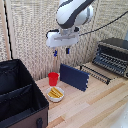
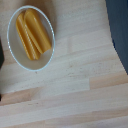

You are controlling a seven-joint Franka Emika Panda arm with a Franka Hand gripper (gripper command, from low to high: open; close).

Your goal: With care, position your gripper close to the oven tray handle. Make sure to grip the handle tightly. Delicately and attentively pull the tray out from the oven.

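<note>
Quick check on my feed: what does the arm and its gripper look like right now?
A bulky, glossy white arm with rounded joints and dark bands, black cables trailing off it. Below a white wrist block sits the small two-finger gripper with dark blue tips.

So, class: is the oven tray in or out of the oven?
In: the oven tray is inside the oven.

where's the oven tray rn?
In the exterior view's right, the oven tray is inside the oven, to the right of the upright dark-blue panel.
</note>
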